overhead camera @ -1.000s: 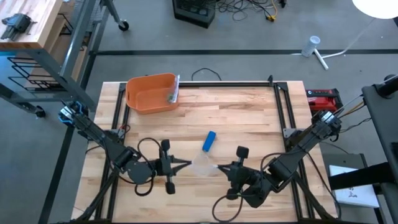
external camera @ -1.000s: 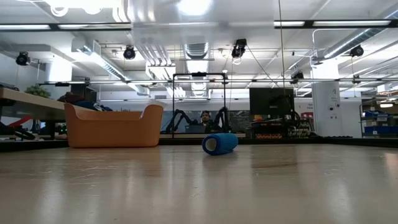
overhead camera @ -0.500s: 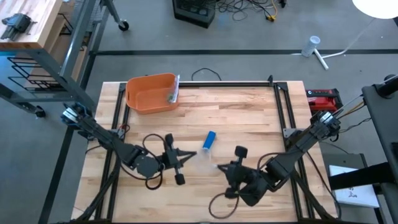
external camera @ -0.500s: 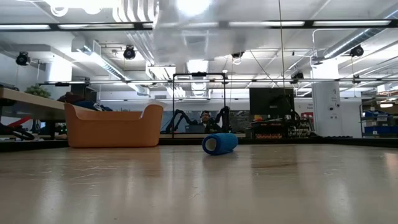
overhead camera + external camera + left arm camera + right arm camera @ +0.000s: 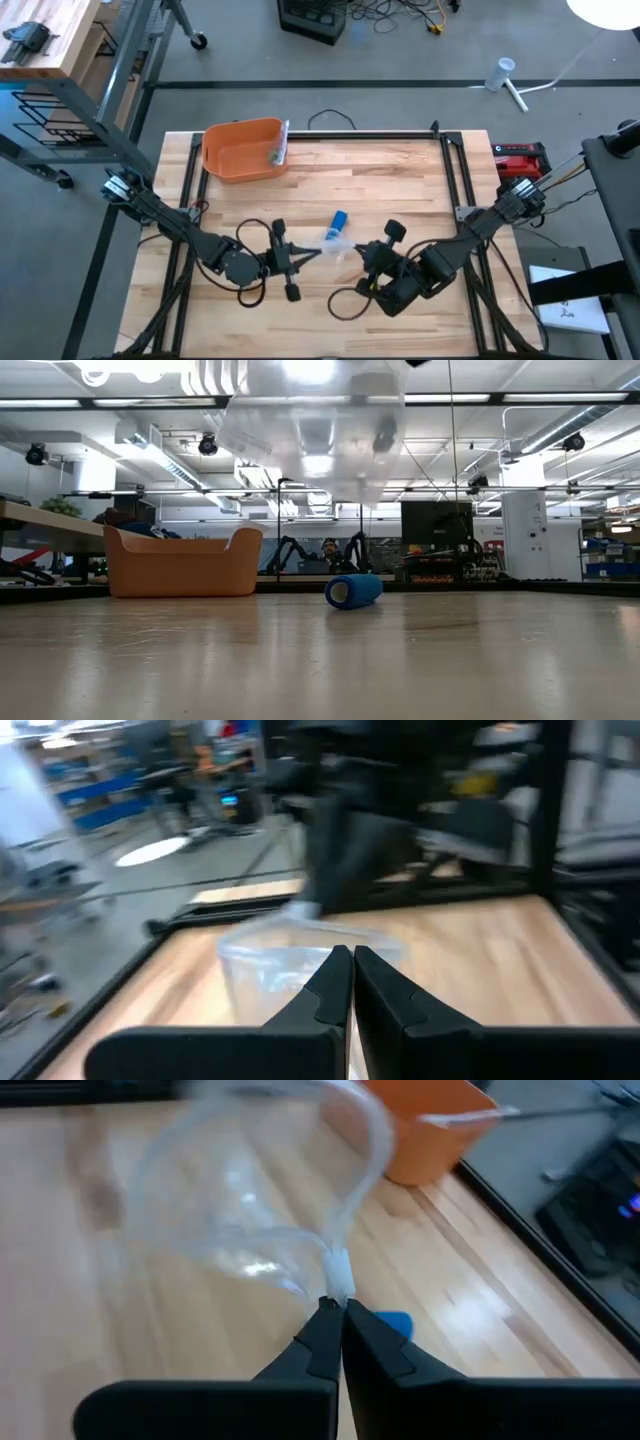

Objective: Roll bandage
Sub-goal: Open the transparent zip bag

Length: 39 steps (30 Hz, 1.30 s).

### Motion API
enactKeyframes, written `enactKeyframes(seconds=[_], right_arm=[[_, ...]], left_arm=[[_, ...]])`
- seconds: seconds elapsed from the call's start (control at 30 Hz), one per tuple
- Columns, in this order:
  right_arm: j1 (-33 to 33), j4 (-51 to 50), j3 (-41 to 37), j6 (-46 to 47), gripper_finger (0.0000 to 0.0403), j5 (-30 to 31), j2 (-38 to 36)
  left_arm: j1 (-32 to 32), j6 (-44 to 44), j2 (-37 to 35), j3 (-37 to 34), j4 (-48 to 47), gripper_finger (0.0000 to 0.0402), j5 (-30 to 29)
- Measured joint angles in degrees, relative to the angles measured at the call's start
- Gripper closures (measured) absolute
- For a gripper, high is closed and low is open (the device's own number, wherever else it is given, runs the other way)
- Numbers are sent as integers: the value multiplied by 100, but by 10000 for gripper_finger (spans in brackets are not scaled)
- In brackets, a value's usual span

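Note:
A blue bandage roll (image 5: 338,222) lies on its side on the wooden table (image 5: 400,180), also seen in the low view (image 5: 353,590). Just in front of it a clear plastic bag (image 5: 332,247) hangs in the air between my two grippers. My left gripper (image 5: 312,250) is shut on the bag's left side and my right gripper (image 5: 356,252) is shut on its right side. In the low view the bag (image 5: 320,440) hangs high above the roll. The right wrist view shows the bag (image 5: 250,1190) bulging open beyond the fingers. My left gripper pinches the near edge of the clear bag (image 5: 330,942) between its two fingers, coming almost level from the table's left. The bag is lifted clear of the table. My right gripper pinches the bag's thickened rim strip (image 5: 338,1272) at its fingertips, slanting down from the table's right. The bag stands out beyond the fingers, clear of the table, its rim curving away in a loop.
An orange bin (image 5: 243,150) stands at the table's far left with a small item at its right rim. A black frame (image 5: 440,160) runs along the table's far and side edges. Bare wood lies near the front edge.
Both grippers have moved toward the table's middle and far side and a little down, bringing the bag closer to the blue roll. The right gripper has rolled and tipped downward. In the low view the bag has come down into sight.

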Motion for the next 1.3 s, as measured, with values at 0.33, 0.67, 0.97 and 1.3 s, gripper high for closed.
enactKeyframes(seconds=[0.33,0.67,0.97,1.3], right_arm=[[-76,-1048,-2,1194,400,201,-9],[-60,281,-2,-317,400,-826,-11],[80,1788,-2,-1836,400,-1503,-11],[53,1490,-2,-1316,400,-895,-14]], left_arm=[[-28,540,28,49,-31,401,845],[-22,264,28,40,-38,401,-1961],[86,175,60,-34,10,401,-666],[133,236,59,-36,561,402,241]])
